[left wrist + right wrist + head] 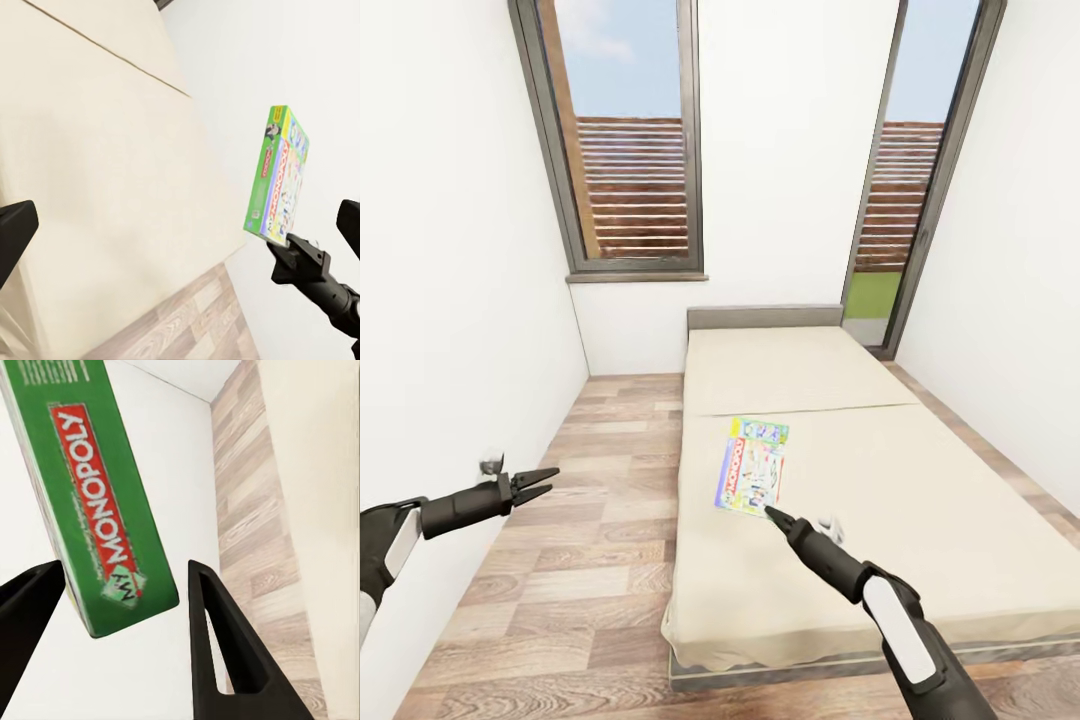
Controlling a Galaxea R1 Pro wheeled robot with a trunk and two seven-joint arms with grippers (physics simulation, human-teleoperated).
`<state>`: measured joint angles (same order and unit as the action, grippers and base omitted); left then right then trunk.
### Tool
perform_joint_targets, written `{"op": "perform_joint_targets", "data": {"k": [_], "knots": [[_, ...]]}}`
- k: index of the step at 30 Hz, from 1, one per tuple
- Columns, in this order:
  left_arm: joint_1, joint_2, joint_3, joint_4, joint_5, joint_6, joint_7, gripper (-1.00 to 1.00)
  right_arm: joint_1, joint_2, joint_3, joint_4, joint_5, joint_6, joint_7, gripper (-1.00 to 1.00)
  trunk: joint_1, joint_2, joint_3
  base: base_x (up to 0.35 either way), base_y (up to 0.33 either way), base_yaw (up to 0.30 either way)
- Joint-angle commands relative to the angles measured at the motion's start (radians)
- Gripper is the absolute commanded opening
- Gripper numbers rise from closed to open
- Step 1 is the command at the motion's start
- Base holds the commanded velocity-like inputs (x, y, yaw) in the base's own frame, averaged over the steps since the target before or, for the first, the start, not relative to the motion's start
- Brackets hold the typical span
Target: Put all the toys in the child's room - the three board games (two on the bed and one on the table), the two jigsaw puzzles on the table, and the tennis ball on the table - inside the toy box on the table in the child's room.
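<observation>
I have my right claw (772,514) closed on the stiff, light Monopoly box's (752,465) near short edge above the bed (920,500).

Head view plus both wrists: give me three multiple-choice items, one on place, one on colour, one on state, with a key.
1. Where is the board game?
A. on the floor
B. in the air above the bed
C. on the window sill

2. What colour is the box edge that bears the word MONOPOLY?
A. green
B. black
C. orange

3. How do the right gripper's jaws stand?
A. clamped on the box
B. shut on nothing
C. open, with the box edge between them and a gap on each side

Key:
1 B: the board game is held in the air above the bed.
2 A: the right wrist view shows a green edge with white lettering on a red band.
3 A: the right gripper is clamped on the box. In the head view the left gripper hangs over the floor.
</observation>
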<state>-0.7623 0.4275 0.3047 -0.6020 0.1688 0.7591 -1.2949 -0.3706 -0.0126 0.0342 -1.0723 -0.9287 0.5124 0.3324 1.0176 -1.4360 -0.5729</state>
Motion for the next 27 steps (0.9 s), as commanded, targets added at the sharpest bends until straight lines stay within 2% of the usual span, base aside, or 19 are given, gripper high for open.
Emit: {"op": "perform_joint_targets", "data": {"k": [1, 27], "knots": [[0.000, -0.001, 0.001, 0.000, 0.002, 0.009, -0.002, 1.00, 0.000, -0.002, -0.003, 0.000, -0.005, -0.002, 0.000, -1.00, -0.004, 0.007, 0.002, 0.000, 0.000, 0.000], [0.000, -0.001, -0.004, 0.001, 0.001, 0.018, 0.006, 1.00, -0.001, 0.005, -0.005, -0.002, 0.002, -0.006, -0.010, -1.00, -0.104, 0.189, 0.084, 0.000, 0.000, 0.000]]}}
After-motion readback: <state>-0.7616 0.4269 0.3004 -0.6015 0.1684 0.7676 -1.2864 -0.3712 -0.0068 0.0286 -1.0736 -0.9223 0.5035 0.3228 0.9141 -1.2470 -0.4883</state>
